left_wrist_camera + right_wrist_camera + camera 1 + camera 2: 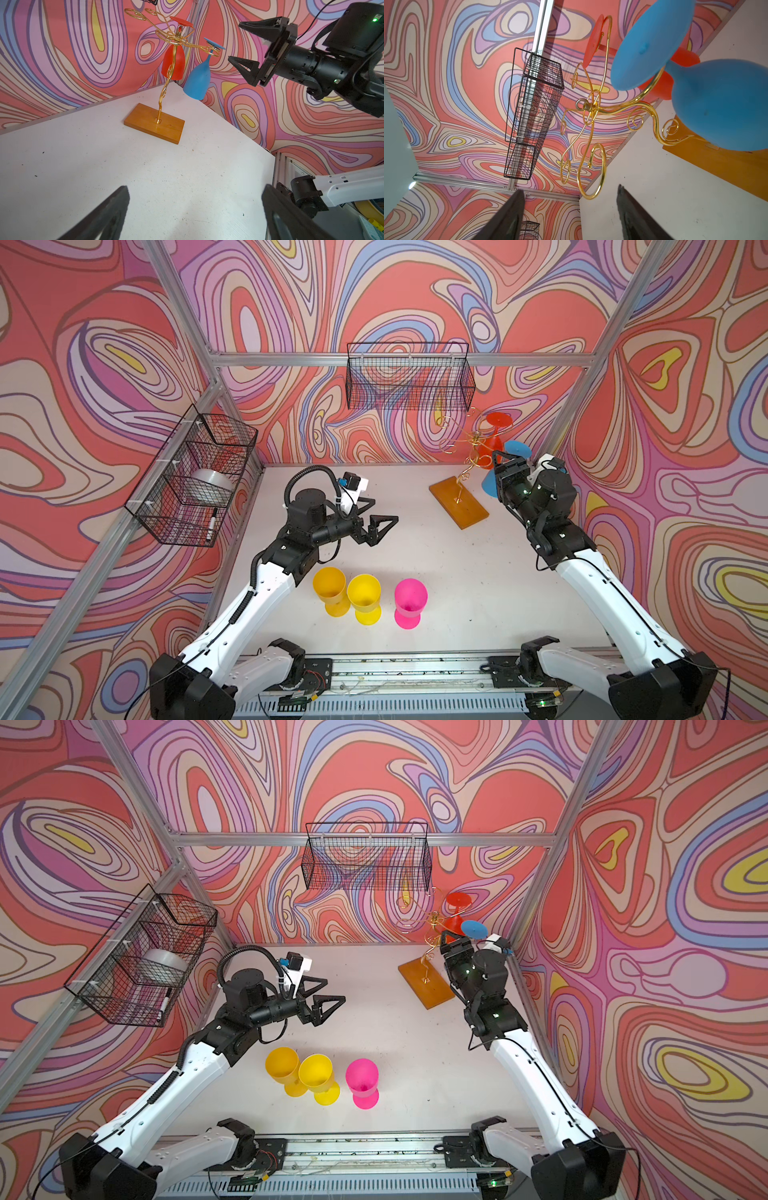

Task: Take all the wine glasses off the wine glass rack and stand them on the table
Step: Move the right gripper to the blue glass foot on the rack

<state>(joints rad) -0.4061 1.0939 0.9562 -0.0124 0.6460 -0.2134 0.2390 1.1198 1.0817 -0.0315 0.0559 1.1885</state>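
Note:
The wine glass rack (459, 506) (154, 124), gold wire on an amber base, stands at the table's back right. A red wine glass (492, 439) (173, 64) and a blue wine glass (489, 485) (198, 80) hang upside down from its arms. My right gripper (235, 41) (569, 191) is open and empty beside the blue glass, level with its foot and not touching it. In the right wrist view the blue glass (720, 104) fills the side, and a gold loop (591, 172) curls just past the fingertips. My left gripper (385, 510) (195, 188) hovers wide open over the table's middle.
Two yellow glasses (330, 589) (365, 597) and a pink glass (410, 601) stand upright near the front. A black mesh basket (409, 377) hangs on the back wall. Another basket (195, 477) on the left wall holds a tape roll and a marker. The back wall is close behind the rack.

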